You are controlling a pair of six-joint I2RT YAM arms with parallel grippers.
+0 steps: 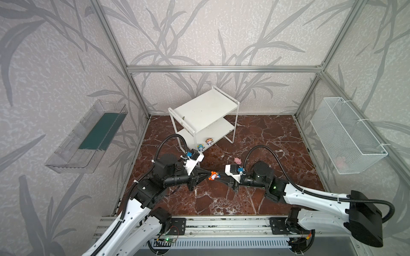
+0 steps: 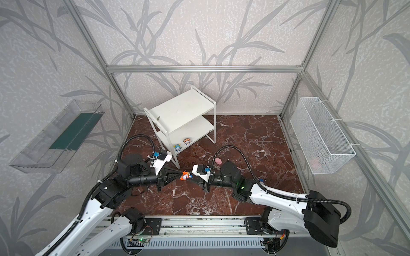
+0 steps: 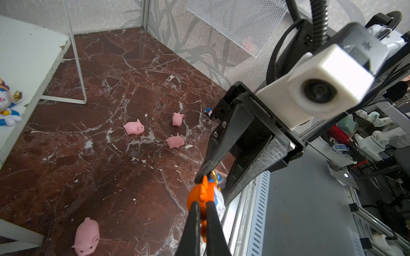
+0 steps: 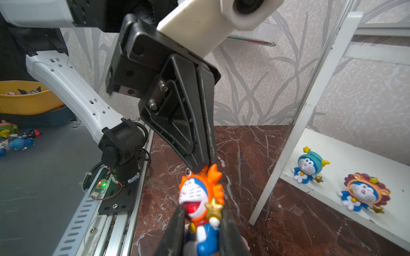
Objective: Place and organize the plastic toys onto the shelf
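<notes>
In both top views two toys already stand on the lower board of the shelf (image 1: 206, 106), a blue-hooded figurine (image 1: 200, 147) and a lion-maned figurine (image 1: 209, 141), while its top board carries no toys. Over the tabletop (image 1: 266, 144) in front of it, the left claw (image 1: 208, 175) and right claw (image 1: 220, 177) meet tip to tip on the orange figurine (image 1: 214, 176), with one pig (image 2: 218, 161) lying just beyond them. The left wrist view shows the left claw (image 3: 202, 202) clenched on that figurine's orange hood, and four pigs (image 3: 133, 128) scattered on the tabletop, none shelved. The right wrist view shows the right claw (image 4: 202, 210) clamped on the orange figurine (image 4: 199, 195) at its body, the left claw's tips pinched on the hood above. I judge two toys placed, a third mid-handover, and all the pigs left to do. The fourth figurine I cannot place.
</notes>
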